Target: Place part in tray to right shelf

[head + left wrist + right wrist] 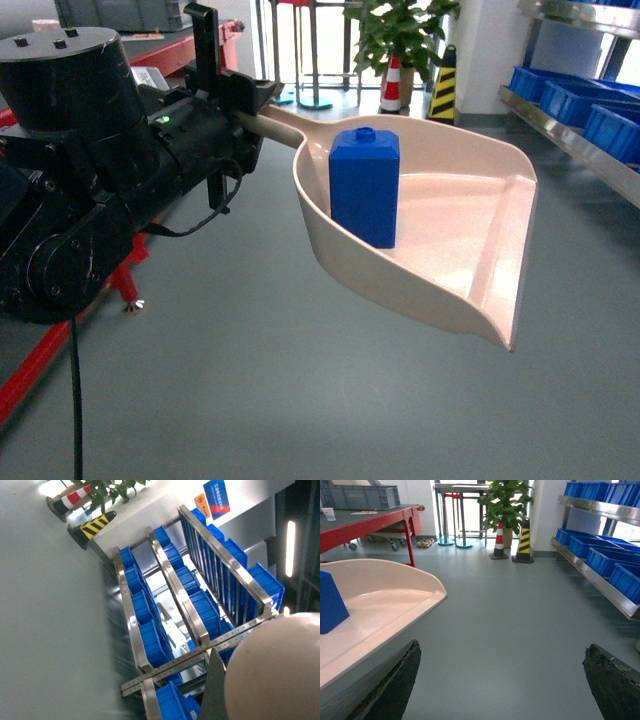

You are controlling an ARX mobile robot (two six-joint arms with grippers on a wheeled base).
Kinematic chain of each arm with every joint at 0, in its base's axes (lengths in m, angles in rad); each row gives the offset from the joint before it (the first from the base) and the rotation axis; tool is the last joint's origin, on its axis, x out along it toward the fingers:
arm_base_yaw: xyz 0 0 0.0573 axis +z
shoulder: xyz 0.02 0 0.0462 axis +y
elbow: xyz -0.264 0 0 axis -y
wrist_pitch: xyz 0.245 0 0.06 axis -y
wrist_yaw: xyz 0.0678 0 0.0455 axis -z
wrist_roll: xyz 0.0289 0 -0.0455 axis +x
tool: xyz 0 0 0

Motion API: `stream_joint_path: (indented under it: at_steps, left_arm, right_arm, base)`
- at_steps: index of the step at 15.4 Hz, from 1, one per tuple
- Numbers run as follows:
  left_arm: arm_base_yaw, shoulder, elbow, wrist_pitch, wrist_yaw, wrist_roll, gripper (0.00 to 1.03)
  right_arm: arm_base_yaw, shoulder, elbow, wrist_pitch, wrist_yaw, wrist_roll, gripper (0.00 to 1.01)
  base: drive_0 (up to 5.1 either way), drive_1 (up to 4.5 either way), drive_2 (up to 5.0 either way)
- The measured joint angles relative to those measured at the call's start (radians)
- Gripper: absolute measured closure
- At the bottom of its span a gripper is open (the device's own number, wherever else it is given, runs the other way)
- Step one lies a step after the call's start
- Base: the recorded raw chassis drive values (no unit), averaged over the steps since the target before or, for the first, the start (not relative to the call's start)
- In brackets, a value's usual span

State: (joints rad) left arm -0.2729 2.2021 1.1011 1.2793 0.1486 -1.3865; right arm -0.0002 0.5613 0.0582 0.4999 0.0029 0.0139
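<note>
The right gripper hung with its jaws spread, empty. The left gripper clamped the tray's handle. The blue part stood upright inside the tray. Beyond the tray stood blue bins on the right shelf.

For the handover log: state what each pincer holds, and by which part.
Left pincer holds the tray by its handle end, with the part standing inside. Right pincer is open, holding nothing.
</note>
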Motion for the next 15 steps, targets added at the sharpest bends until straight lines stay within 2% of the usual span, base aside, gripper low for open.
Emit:
stream_joint_path:
  at_steps: [15]
  left_arm:
    - [0.000,0.000,0.000,0.003,-0.002,0.000,0.90]
  right_arm:
    - [0.000,0.000,0.000,0.002,0.000,0.000,0.03]
  base:
    - [0.0,4.22,-4.3]
